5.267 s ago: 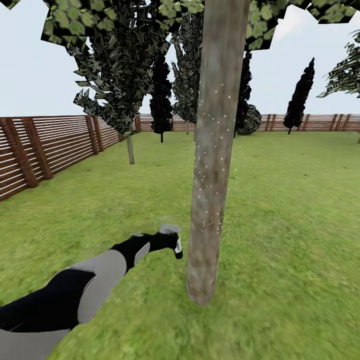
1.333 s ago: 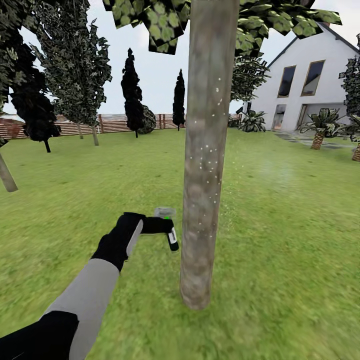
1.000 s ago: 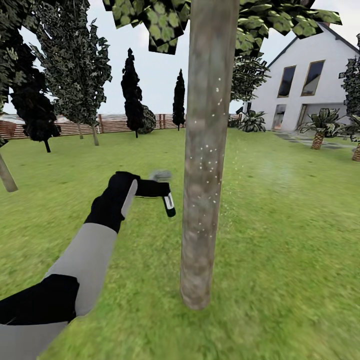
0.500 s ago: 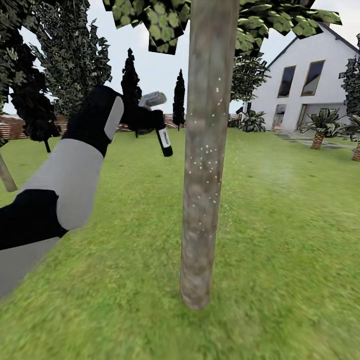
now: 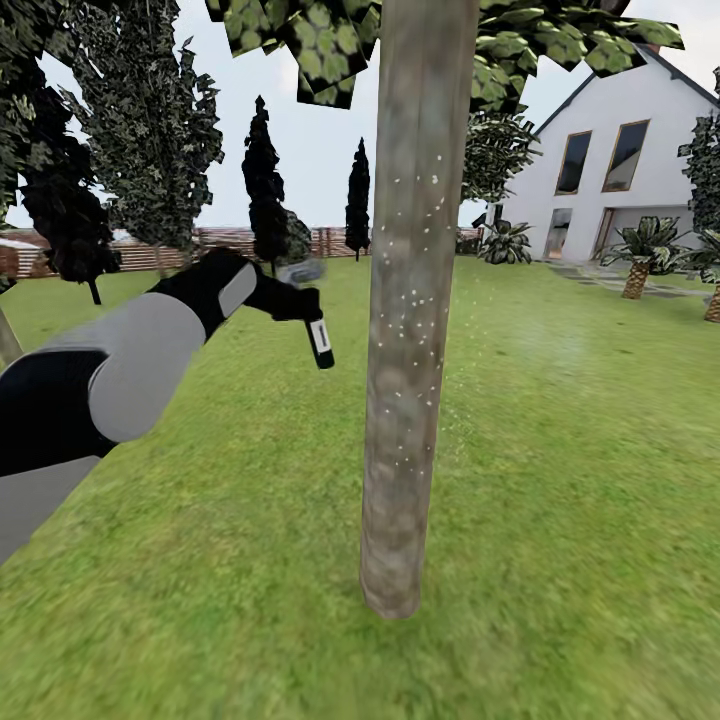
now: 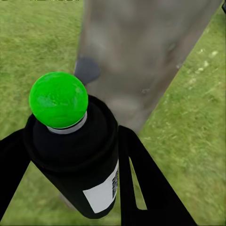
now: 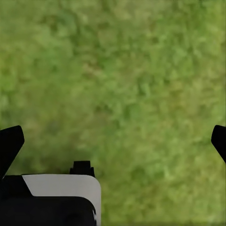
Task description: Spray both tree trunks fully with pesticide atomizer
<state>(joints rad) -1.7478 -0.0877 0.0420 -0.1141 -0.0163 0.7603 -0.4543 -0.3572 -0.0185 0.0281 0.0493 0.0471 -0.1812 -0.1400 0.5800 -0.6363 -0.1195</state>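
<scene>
The trunk (image 5: 410, 330) rises through the middle of the head view; its top runs out of frame into leaves (image 5: 320, 45), so the canopy is cut off. Small white specks (image 5: 408, 300) dot its bark, and a faint scatter of them hangs over the lawn (image 5: 560, 480) just to its right, hard to make out.

The left arm reaches in from the left side. Its tool (image 5: 290, 300) is closed on the atomizer (image 5: 320, 343), held up in the air near the trunk and not touching it. The bottle hangs tilted below the tool, with a white label on its dark body. Its pale head (image 5: 303, 270) is blurred.

In the left wrist view the atomizer (image 6: 77, 155) sits between the two black fingers (image 6: 146, 183), which press on its sides. A bright green ball (image 6: 58, 100) tops it there, and the trunk (image 6: 141, 52) stands close behind, blurred. What is inside the dark bottle cannot be seen.

The right wrist view looks down on grass (image 7: 122, 84). The right tool (image 7: 113, 136) shows just the tips of its fingers at the two edges of the frame, spread wide with nothing between them.

Far off stand dark cypresses (image 5: 265, 185), a fence (image 5: 210, 245), a white house (image 5: 610, 170) and low palms (image 5: 640, 250).
</scene>
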